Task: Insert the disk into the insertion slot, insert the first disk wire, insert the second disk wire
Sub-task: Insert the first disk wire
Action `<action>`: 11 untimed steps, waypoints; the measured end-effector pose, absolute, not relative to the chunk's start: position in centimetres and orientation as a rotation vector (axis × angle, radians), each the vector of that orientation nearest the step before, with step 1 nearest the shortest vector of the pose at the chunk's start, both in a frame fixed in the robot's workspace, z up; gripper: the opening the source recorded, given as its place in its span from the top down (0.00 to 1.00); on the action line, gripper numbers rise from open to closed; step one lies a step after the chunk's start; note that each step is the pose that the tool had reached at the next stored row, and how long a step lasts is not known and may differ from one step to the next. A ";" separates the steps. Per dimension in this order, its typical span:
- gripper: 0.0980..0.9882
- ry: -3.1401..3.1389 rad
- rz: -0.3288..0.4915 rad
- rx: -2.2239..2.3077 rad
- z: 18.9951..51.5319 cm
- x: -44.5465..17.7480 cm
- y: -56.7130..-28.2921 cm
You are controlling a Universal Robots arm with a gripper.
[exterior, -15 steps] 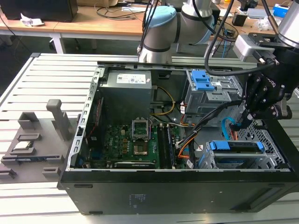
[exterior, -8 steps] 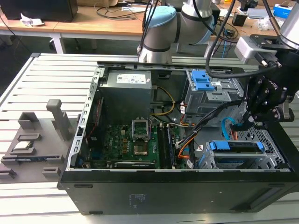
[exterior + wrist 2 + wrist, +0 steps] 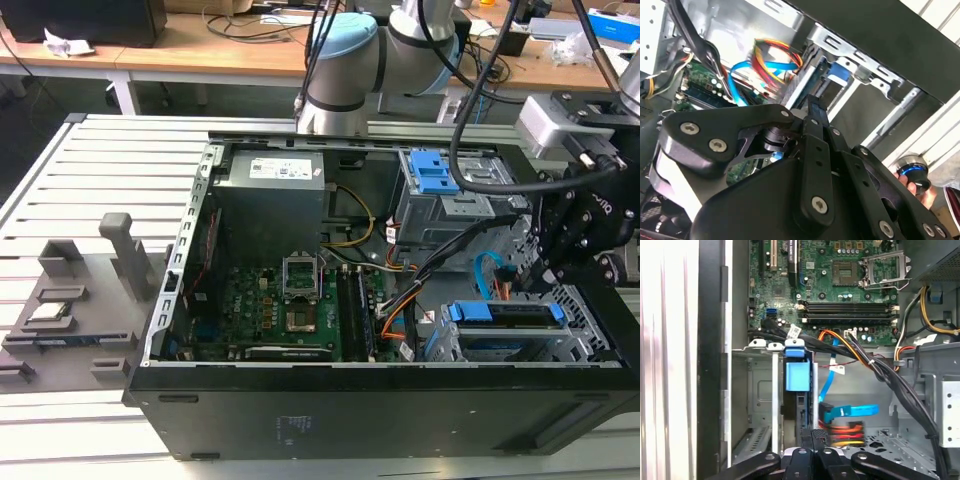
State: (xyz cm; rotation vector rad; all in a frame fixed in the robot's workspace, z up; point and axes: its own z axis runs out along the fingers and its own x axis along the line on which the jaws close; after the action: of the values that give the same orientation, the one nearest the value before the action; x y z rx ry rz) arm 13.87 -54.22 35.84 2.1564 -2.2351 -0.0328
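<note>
The disk (image 3: 508, 314) lies inside the insertion slot (image 3: 500, 347), the low grey cage at the case's front on the exterior view's right. Its blue carrier (image 3: 796, 375) sits at the cage mouth (image 3: 758, 390). My gripper (image 3: 547, 272) hangs just above the disk's rear edge, and in the first wrist view its fingertips (image 3: 812, 436) press together with nothing seen between them. A loose blue wire (image 3: 849, 412) with its connector lies beside the disk, next to a red, orange and yellow wire bundle (image 3: 845, 430). The blue carrier (image 3: 839, 75) and blue wire (image 3: 737, 75) also show past the gripper (image 3: 813, 106).
A taller grey cage with a blue latch (image 3: 437, 178) stands behind the slot. The motherboard (image 3: 285, 305), the power supply (image 3: 272, 190) and thick black cables (image 3: 880, 371) crowd the case. A hand (image 3: 920, 186) holds a round black-and-blue knob outside the case.
</note>
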 end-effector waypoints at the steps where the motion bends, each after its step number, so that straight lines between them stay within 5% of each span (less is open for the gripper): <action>1: 0.99 -2.235 -0.033 2.156 35.8 13.9 -54.4; 7: 0.98 -2.235 -0.033 2.157 35.8 13.9 -54.4; 11: 0.77 -2.235 -0.033 2.157 35.8 13.9 -54.3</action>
State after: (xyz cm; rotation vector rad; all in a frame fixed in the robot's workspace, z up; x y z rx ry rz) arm 13.87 -54.27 35.82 2.1567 -2.2354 -0.0334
